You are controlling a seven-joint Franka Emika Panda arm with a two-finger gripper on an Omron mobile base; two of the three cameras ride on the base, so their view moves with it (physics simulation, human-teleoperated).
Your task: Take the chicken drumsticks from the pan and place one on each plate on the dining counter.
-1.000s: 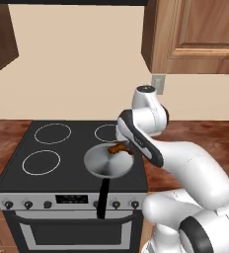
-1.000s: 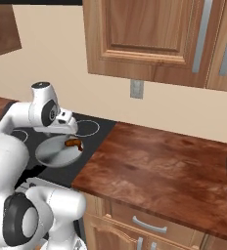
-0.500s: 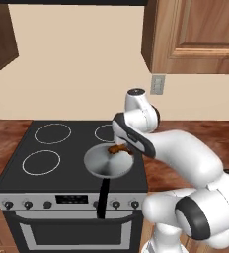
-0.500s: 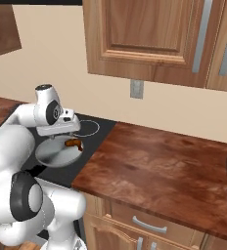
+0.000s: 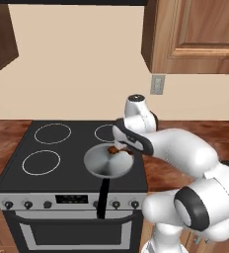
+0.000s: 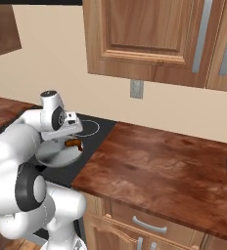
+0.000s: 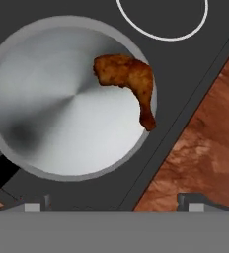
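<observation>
So there's one reddish-brown cooked chicken drumstick in the hand view, sitting upper-middle of the frame inside the small round light-grey frying pan. Fat meaty end points toward the pan's middle, and the thin bone end hangs right at the pan's right rim, maybe just over it. It's a deep golden brown with a rough crust.

The pan's black handle runs down toward the bottom of the left base view, over the front edge of the black-topped stove. In the hand view only a stub of it shows at lower left.

The end effector hangs over the pan with its two dark fingertips spread as wide as they go, nothing between them, nothing held. One tip sits bottom left and the other bottom right of the hand view, both apart from the drumstick.

Room to move: a white ring burner is at the top of the hand view, just beyond the pan. The stove's right edge cuts diagonally to the right of the pan, and past it is the glossy reddish-brown mottled wood tabletop, which fills the middle and right of the right base view. Wooden wall cabinets hang across the top there.
</observation>
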